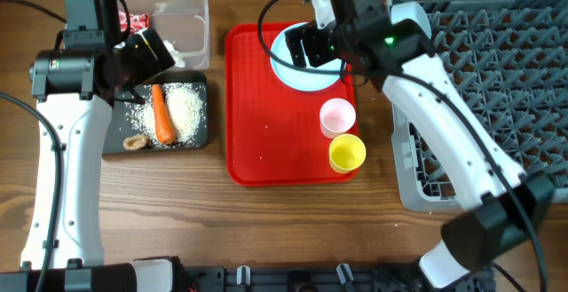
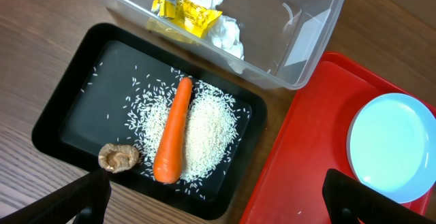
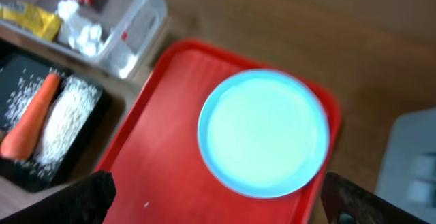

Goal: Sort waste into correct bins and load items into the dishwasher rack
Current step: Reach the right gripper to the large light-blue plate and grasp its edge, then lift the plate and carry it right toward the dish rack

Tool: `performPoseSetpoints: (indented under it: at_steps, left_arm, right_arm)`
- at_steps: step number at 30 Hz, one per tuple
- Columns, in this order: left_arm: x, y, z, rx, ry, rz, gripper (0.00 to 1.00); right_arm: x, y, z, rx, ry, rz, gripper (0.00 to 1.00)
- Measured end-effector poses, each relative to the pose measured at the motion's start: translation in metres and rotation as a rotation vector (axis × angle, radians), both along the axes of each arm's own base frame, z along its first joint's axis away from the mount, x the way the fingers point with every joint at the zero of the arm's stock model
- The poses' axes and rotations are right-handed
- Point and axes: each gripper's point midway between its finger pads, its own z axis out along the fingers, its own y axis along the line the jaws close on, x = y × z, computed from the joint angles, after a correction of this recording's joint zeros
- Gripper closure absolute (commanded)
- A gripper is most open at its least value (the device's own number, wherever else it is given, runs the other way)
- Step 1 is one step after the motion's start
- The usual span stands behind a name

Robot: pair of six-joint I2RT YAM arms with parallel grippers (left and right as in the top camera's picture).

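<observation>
Plate [image 3: 262, 132] lies flat on red tray [image 3: 160, 125] under right gripper [image 3: 214, 186], jaws spread, empty; drop to the rim, pinch one edge, tilt before carrying to rack [image 1: 497, 52].

**Tray's left half open; cups and one arm crowd the right**

The flat red plastic serving tray [image 1: 262, 123] is bare along its left half and front edge, giving room to descend. On its right side the small pink cup [image 1: 337, 116] and small yellow cup [image 1: 347, 153] stand just beside each other, close to the rim. The light-blue round plate [image 3: 262, 132] fills the far end, and the right arm's jaws hang spread above it with nothing between. The white right arm [image 1: 444, 123] crosses the left part of the grey lattice plastic rack [image 1: 497, 52]; its right part lies uncovered. The left arm's jaws hover spread over the shallow black rectangular tray [image 2: 75, 125], where an orange carrot [image 2: 174, 129] splits the white rice grains [image 2: 211, 132]. The clear rectangular plastic tub [image 2: 313, 40] walls off the tray's far side.
</observation>
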Motion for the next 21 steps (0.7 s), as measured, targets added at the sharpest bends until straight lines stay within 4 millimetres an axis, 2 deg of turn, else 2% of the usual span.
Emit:
performPoseSetpoints:
  at_steps: [3,4,8,10,14,16,17,21]
  left_arm:
    - [0.000,0.000,0.000,0.000,0.000,0.000,0.00]
    - [0.000,0.000,0.000,0.000,0.000,0.000,0.00]
    - [0.000,0.000,0.000,0.000,0.000,0.000,0.00]
    - [0.000,0.000,0.000,0.000,0.000,0.000,0.00]
    - [0.000,0.000,0.000,0.000,0.000,0.000,0.00]
    - [0.000,0.000,0.000,0.000,0.000,0.000,0.00]
    - [0.000,0.000,0.000,0.000,0.000,0.000,0.00]
    - [0.000,0.000,0.000,0.000,0.000,0.000,0.00]
  right_arm:
    - [0.000,0.011,-0.020,0.035,0.064,0.011,0.00]
    - [0.002,0.012,-0.019,0.050,0.063,-0.004,0.05]
    - [0.013,-0.006,-0.026,0.087,0.110,-0.191,0.18]
    - [0.024,-0.025,-0.050,0.092,0.180,-0.315,0.23]
    - [0.038,-0.052,-0.118,0.063,0.326,-0.459,0.37]
    - [0.039,-0.063,-0.166,0.044,0.432,-0.521,0.40]
    - [0.038,-0.065,-0.178,0.038,0.456,-0.539,0.42]
    - [0.040,-0.063,-0.196,0.044,0.481,-0.570,0.46]
